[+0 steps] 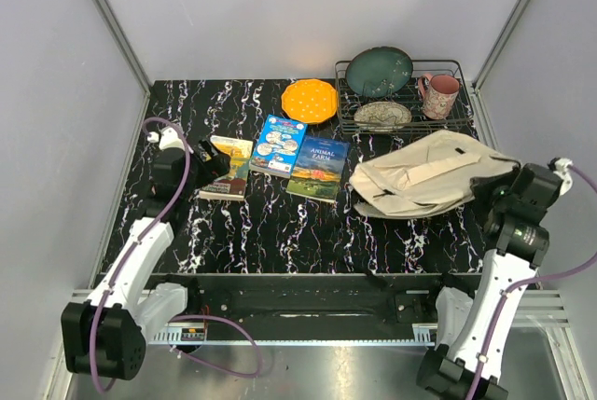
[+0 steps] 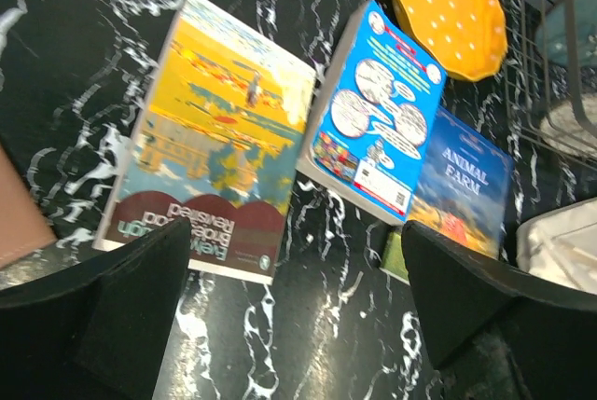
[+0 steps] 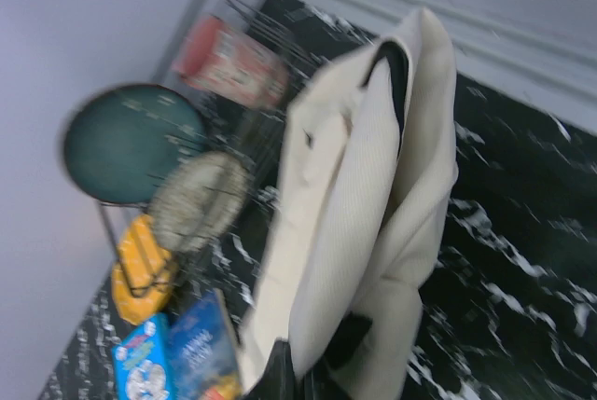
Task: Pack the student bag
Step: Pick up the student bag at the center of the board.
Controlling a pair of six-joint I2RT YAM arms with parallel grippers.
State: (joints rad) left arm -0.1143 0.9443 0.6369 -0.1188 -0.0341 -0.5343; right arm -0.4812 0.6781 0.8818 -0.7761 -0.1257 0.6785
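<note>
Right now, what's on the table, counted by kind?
3 books: yellow book, blue book, Animal Farm book
3 dishes: orange plate, teal plate, speckled dish
1 pink mug
1 wire rack
1 bag
1 brown flat thing
Total: 10

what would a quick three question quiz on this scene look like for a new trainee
1. True or false: the left gripper is open, near the yellow-covered book.
2. What is the right gripper shut on? A the pink mug; B the student bag; C the orange plate.
3. Besides that yellow-covered book, how many other books lie on the table?
Key: 1 true; 2 B; 3 two, the blue book and Animal Farm.
</note>
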